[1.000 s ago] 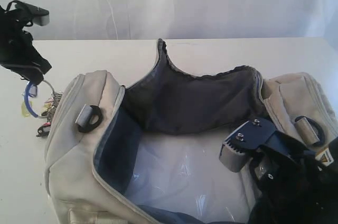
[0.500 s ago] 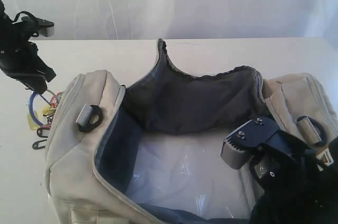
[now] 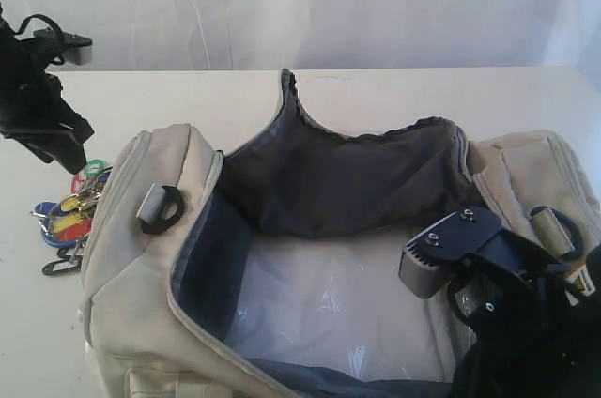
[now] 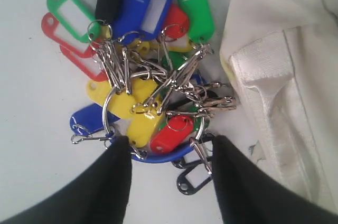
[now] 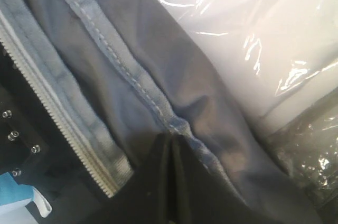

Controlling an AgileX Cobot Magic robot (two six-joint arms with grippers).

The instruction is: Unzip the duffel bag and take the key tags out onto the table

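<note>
The bag [image 3: 141, 257] gaped unzipped, only clear plastic [image 3: 319, 295] inside. Tags [image 3: 66, 220] lay on the bench [image 3: 38, 342] just beside its left end, bare bench beyond. Your left jaws stood open above them; your right jaws pinched the lining [image 5: 158, 76].

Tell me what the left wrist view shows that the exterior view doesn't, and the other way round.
Left wrist only: the key tags fanned out one by one, their metal clips, and the gap between the left gripper's open fingers. Exterior only: the duffel bag unzipped, with its dark lining and clear plastic inside. Both: the tags lying on the table beside the bag's end.
</note>
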